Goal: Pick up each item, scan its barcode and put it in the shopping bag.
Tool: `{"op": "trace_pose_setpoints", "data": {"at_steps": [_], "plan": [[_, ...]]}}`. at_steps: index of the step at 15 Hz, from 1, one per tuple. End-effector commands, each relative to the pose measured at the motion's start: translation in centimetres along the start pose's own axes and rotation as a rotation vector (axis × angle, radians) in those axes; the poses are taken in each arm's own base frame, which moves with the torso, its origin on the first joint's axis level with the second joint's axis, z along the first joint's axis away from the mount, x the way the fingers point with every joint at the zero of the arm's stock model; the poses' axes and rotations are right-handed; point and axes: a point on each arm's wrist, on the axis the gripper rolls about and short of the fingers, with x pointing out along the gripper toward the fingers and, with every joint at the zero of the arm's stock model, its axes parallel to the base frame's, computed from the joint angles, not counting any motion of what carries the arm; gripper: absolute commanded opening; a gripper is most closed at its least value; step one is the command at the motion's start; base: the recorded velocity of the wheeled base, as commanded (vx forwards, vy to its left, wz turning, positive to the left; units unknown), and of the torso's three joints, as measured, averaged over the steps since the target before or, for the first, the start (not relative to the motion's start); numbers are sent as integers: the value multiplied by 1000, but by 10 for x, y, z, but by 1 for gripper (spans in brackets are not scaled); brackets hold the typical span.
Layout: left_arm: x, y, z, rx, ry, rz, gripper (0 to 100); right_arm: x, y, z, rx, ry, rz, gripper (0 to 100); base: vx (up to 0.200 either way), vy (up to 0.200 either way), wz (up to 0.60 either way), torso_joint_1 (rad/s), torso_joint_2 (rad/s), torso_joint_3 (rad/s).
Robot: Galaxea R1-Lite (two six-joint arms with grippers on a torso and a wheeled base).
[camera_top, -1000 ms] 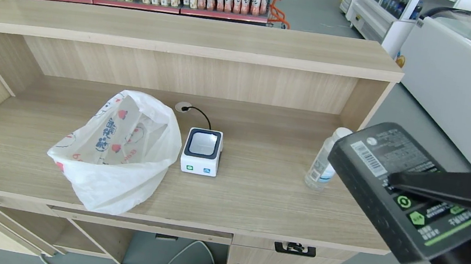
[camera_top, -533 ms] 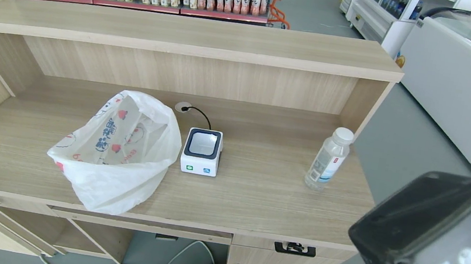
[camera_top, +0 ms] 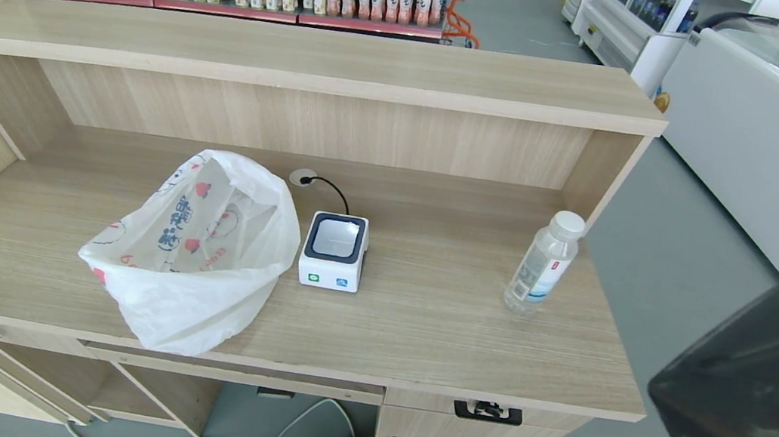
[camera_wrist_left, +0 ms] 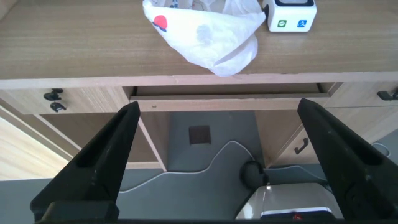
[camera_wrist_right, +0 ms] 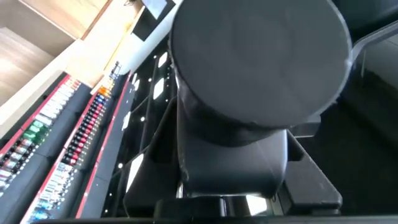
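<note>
The right hand (camera_wrist_right: 242,143) looks clamped on a dark box (camera_top: 759,408), which hangs in the air off the right end of the desk (camera_top: 419,329), close to the head camera. The box is tilted, with one corner raised toward the desk, and no barcode can be made out on the faces that show. Going outward from the box, a clear water bottle (camera_top: 541,264) stands upright near the desk's right end and is the nearest thing to it. Farther left, near the middle, sits the small white scanner (camera_top: 333,250), its dark window facing up. Just beside the scanner, on its left, is the white shopping bag (camera_top: 194,252) with its mouth open upward. So the scanner lies forward and to the left of the held box, with the bottle between them. The label will likely need turning down toward the window. The left hand (camera_wrist_left: 219,109) hangs in front of the desk's front edge, higher than the desk top, fingers wide apart and empty, on the bag's side
</note>
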Motion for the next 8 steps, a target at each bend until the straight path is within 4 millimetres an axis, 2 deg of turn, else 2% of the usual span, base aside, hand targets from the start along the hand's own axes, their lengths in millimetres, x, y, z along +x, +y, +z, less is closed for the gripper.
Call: {"op": "trace_pose_setpoints", "data": {"at_steps": [1, 8], "plan": [[0, 0, 0, 0, 0, 0, 100, -3, -3, 0, -13, 8, 4, 0, 0, 0, 0, 0, 0, 0], [0, 0, 0, 0, 0, 0, 100, -4, -5, 0, -2, 13, 8, 0, 0, 0, 0, 0, 0, 0]]}}
